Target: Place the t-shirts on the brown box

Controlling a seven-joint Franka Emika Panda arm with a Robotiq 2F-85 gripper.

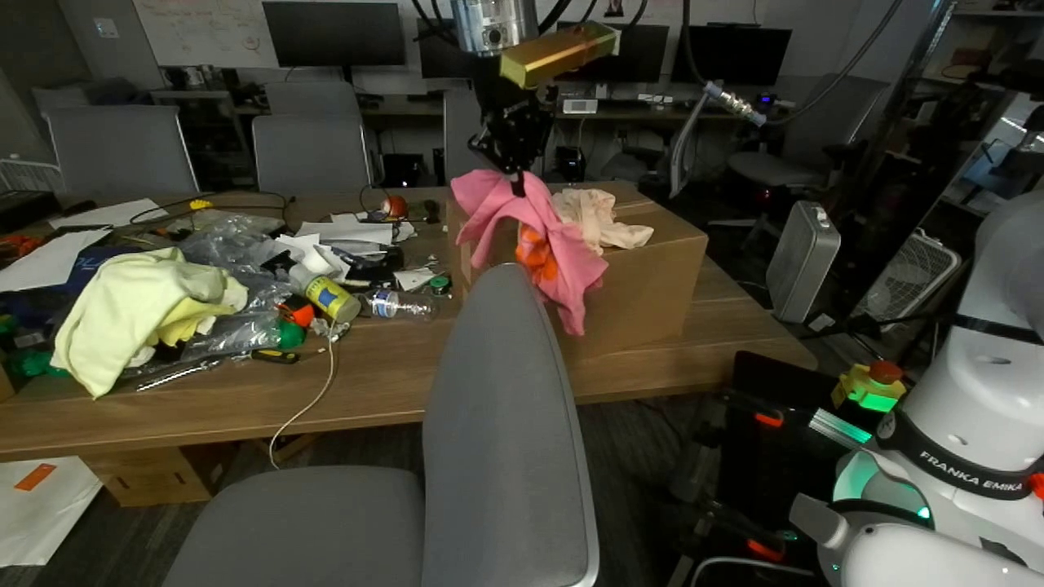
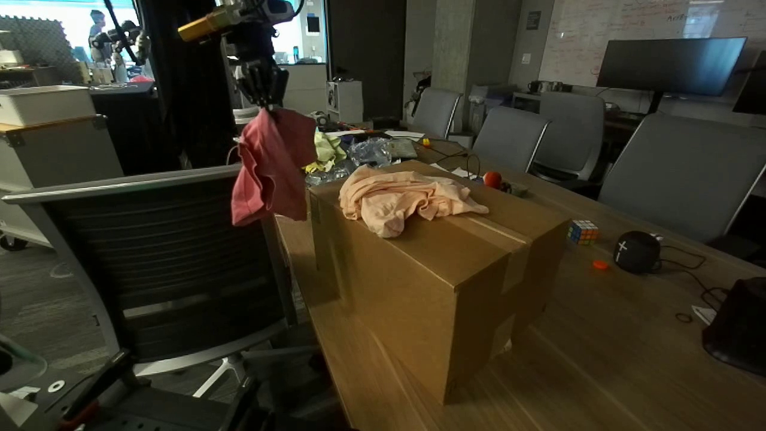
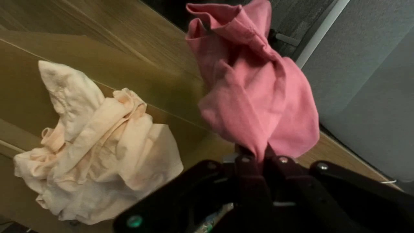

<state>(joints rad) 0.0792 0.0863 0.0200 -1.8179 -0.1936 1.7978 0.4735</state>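
Observation:
My gripper (image 1: 519,184) is shut on a pink t-shirt (image 1: 563,244) with an orange print, which hangs down from the fingertips. In an exterior view the gripper (image 2: 269,106) and pink t-shirt (image 2: 272,173) are in the air beside the end of the brown box (image 2: 395,299). A peach t-shirt (image 2: 401,200) lies crumpled on the box top. In the wrist view the pink t-shirt (image 3: 255,97) is pinched between the fingers (image 3: 260,158), and the peach t-shirt (image 3: 110,155) lies to the left. A pale yellow cloth (image 1: 139,302) lies on the table's clutter.
A grey chair (image 1: 506,391) stands at the table edge, close to the box and below the gripper. Plastic bags, a yellow can (image 1: 330,297) and a bottle (image 1: 400,304) lie on the table. A Rubik's cube (image 2: 582,231) and black speaker (image 2: 637,251) are beside the box.

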